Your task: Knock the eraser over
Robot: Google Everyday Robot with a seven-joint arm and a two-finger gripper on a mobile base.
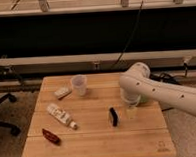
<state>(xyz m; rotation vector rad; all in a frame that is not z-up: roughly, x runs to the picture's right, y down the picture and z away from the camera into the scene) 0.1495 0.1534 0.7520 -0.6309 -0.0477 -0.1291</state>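
Observation:
The eraser (113, 116) is a small black block standing upright on the wooden table (96, 148), right of centre. My gripper (131, 112) hangs from the white arm (142, 85) that reaches in from the right. It sits well above the table, just right of the eraser and a small gap away from it. The arm's thick elbow hides the table area behind the gripper.
A clear plastic cup (79, 84) stands at the back centre. A pale whitish block (63, 92) lies left of it. A white bottle (61, 116) lies on its side at the left. A dark red oblong object (51, 136) lies at the front left. An office chair (0, 106) stands off the left edge.

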